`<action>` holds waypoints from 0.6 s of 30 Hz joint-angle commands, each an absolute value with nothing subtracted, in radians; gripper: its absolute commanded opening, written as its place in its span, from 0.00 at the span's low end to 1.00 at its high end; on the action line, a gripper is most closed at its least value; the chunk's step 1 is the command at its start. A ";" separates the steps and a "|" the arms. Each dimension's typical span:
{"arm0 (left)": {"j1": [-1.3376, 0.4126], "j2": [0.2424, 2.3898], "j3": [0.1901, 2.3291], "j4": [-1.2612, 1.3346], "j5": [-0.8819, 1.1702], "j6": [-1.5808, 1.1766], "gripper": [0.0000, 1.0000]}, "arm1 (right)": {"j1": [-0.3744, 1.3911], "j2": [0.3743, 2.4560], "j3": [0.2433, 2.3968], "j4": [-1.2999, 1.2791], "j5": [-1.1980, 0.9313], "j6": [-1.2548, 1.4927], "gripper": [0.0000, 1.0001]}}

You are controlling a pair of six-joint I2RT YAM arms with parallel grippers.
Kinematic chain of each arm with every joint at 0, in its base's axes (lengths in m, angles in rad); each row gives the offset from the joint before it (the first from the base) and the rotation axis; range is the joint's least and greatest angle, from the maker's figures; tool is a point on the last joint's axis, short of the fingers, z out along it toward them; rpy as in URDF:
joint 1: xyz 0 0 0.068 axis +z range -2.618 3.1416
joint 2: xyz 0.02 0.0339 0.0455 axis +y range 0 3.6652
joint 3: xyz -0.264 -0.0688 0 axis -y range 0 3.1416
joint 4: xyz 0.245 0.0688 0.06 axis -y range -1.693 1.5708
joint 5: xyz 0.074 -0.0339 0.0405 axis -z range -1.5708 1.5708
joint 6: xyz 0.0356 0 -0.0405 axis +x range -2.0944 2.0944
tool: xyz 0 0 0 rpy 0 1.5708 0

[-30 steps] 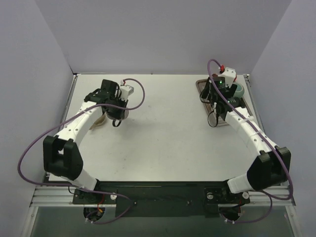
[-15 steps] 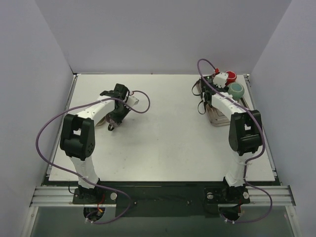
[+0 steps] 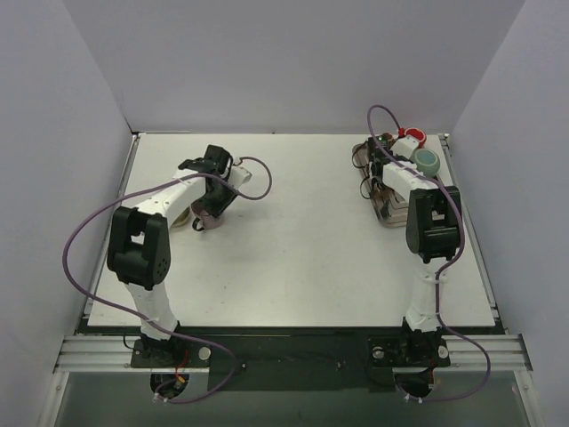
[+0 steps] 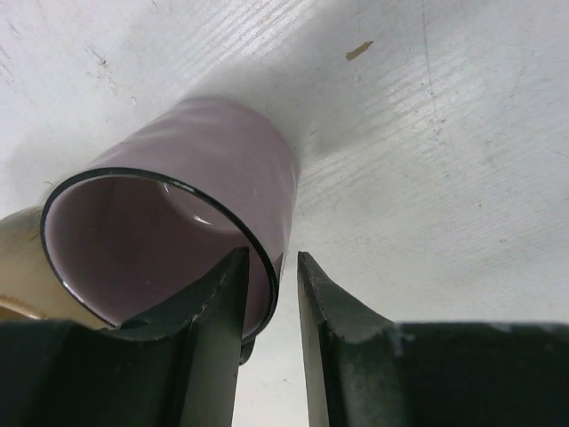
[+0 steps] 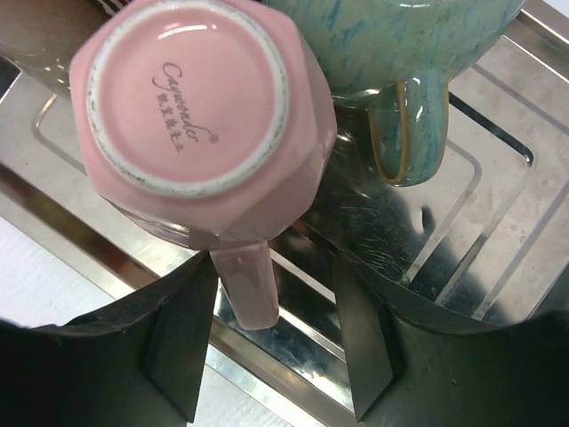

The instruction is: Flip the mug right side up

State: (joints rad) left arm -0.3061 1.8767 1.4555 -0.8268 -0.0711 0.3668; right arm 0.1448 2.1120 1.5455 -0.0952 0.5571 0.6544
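Purple mug [image 4: 204, 169] upright on table [image 4: 444, 133], left-rear area; mouth toward wrist camera, base away. Left gripper [image 4: 271, 267] astride rim wall, one finger inside. Pink mug [image 5: 191, 98] base-up on tray [image 5: 498, 205]; handle between spread fingers of right gripper [image 5: 274, 302], nothing held.

left wrist: tan object [image 4: 22, 267] cut by left edge, behind purple mug [image 4: 213, 169]; right wrist: teal mug [image 5: 418, 44] cropped at top

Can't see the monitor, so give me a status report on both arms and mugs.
Left gripper astride upright purple mug rim, one finger inside, grip unconfirmed. Right gripper open around handle of upside-down pink mug. Teal mug right alongside.
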 commanded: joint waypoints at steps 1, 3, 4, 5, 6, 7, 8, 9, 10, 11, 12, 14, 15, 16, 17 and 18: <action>-0.305 1.766 1.499 -0.808 -0.002 0.362 0.39 | 0.143 2.123 1.588 -0.143 0.581 0.693 0.48; -0.307 1.753 1.499 -0.818 0.000 0.362 0.39 | 0.129 2.126 1.583 -0.134 0.540 0.695 0.40; -0.307 1.750 1.499 -0.821 0.000 0.362 0.39 | 0.121 2.126 1.582 -0.123 0.523 0.686 0.21; -0.307 1.740 1.499 -0.827 0.000 0.361 0.39 | 0.120 2.126 1.582 -0.121 0.506 0.681 0.11; -0.307 1.724 1.497 -0.831 0.027 0.360 0.39 | 0.120 2.119 1.578 -0.120 0.500 0.666 0.00; -0.307 1.715 1.496 -0.841 0.047 0.359 0.40 | 0.120 2.108 1.563 -0.117 0.499 0.652 0.00; -0.307 1.691 1.493 -0.844 0.058 0.359 0.40 | 0.120 2.085 1.552 -0.092 0.492 0.623 0.00; -0.307 1.677 1.491 -0.848 0.084 0.357 0.40 | 0.118 2.068 1.522 -0.075 0.470 0.612 0.00; -0.307 1.642 1.486 -0.848 0.097 0.356 0.42 | 0.120 2.024 1.505 -0.036 0.456 0.588 0.00; -0.305 1.626 1.483 -0.848 0.139 0.354 0.43 | 0.118 1.999 1.458 0.041 0.396 0.554 0.00; -0.305 1.588 1.479 -0.845 0.158 0.348 0.44 | 0.120 1.940 1.438 0.073 0.367 0.543 0.00; -0.302 1.530 1.477 -0.835 0.234 0.327 0.47 | 0.130 1.844 1.387 0.124 0.270 0.512 0.00; -0.301 1.505 1.476 -0.827 0.280 0.316 0.48 | 0.144 1.779 1.367 0.127 0.262 0.490 0.00; -0.298 1.467 1.476 -0.819 0.311 0.290 0.50 | 0.155 1.748 1.358 0.130 0.236 0.477 0.00; -0.298 1.448 1.474 -0.805 0.368 0.278 0.51 | 0.175 1.676 1.339 0.138 0.226 0.442 0.00; -0.295 1.410 1.471 -0.787 0.389 0.247 0.53 | 0.192 1.642 1.327 0.141 0.216 0.428 0.00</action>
